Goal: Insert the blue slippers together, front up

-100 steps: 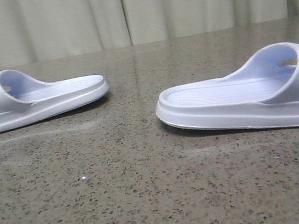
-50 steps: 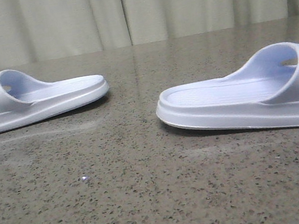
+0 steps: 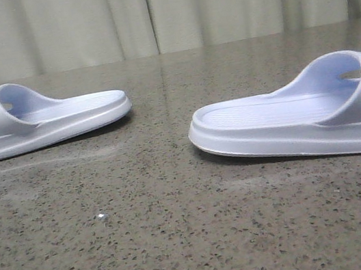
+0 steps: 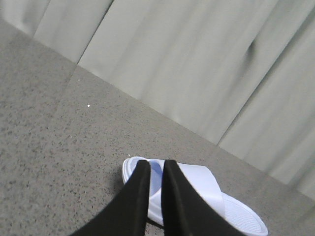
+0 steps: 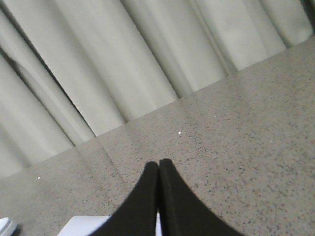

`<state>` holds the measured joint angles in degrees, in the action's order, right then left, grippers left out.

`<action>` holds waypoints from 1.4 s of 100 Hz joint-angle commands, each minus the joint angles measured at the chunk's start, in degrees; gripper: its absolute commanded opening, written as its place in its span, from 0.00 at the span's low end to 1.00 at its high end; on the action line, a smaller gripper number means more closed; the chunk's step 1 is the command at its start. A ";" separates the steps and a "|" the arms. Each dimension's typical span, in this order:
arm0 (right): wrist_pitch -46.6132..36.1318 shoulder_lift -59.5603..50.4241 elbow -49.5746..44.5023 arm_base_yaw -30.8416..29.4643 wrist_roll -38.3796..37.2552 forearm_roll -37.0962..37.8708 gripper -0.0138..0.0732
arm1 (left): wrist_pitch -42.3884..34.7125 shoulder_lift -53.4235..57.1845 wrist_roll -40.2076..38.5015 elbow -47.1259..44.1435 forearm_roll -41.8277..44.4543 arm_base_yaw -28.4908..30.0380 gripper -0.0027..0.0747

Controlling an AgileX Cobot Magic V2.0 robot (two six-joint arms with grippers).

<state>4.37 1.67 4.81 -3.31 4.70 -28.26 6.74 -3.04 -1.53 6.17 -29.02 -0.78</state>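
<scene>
Speckled table (image 3: pixel 185 245) before you: one blue slipper (image 3: pixel 32 118) at left edge, other (image 3: pixel 288 117) at right. Left end effector (image 4: pixel 152 169) nearly closed, right end effector (image 5: pixel 158 167) closed, both empty.

place: looks like a lab or test room, not sure | surface: dark speckled stone table (image 3: pixel 185 245), polished, it reflects light | background: pale pleated curtain (image 3: pixel 160 13) closes the whole back | items: only two slippers (image 3: pixel 289 120) on it
</scene>
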 commanded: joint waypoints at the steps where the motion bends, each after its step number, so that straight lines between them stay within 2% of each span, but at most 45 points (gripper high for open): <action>1: 1.50 4.20 6.26 -0.39 1.29 3.79 0.07 | -0.38 -4.55 0.13 6.71 6.17 0.01 0.05; 18: 15.54 17.24 17.58 -0.39 1.29 10.39 0.07 | 12.60 -16.92 0.13 19.76 20.72 0.01 0.05; 36: 30.59 30.65 27.26 -0.39 1.29 11.30 0.07 | 22.76 -27.54 0.22 29.33 24.30 0.01 0.06; 56: 35.75 35.40 31.47 -0.39 1.29 11.18 0.07 | 26.59 -30.77 0.34 32.73 24.30 0.01 0.06; 68: 37.19 35.38 34.43 -0.39 1.29 11.18 0.08 | 28.59 -31.36 3.95 33.80 22.81 0.01 0.06; 79: 38.54 36.02 35.75 -0.39 1.18 11.07 0.19 | 28.73 -32.36 7.43 33.90 17.89 0.01 0.11; 94: 40.29 37.81 36.08 -0.39 1.18 10.99 0.39 | 29.29 -34.94 12.95 33.88 9.92 0.01 0.26; 103: 41.63 38.81 36.20 -0.39 1.18 10.99 0.40 | 30.99 -37.01 16.91 34.06 5.77 0.01 0.32; 125: 43.59 43.26 36.43 -0.39 1.18 10.99 0.40 | 36.94 -43.34 18.25 38.38 4.04 0.01 0.35; 140: 44.17 46.39 36.52 -0.73 1.18 11.70 0.42 | 37.40 -45.77 18.25 41.35 4.04 0.01 0.35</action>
<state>50.44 46.62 39.26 -3.31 5.40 -16.60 46.15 -48.10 16.53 44.25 -23.10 -0.78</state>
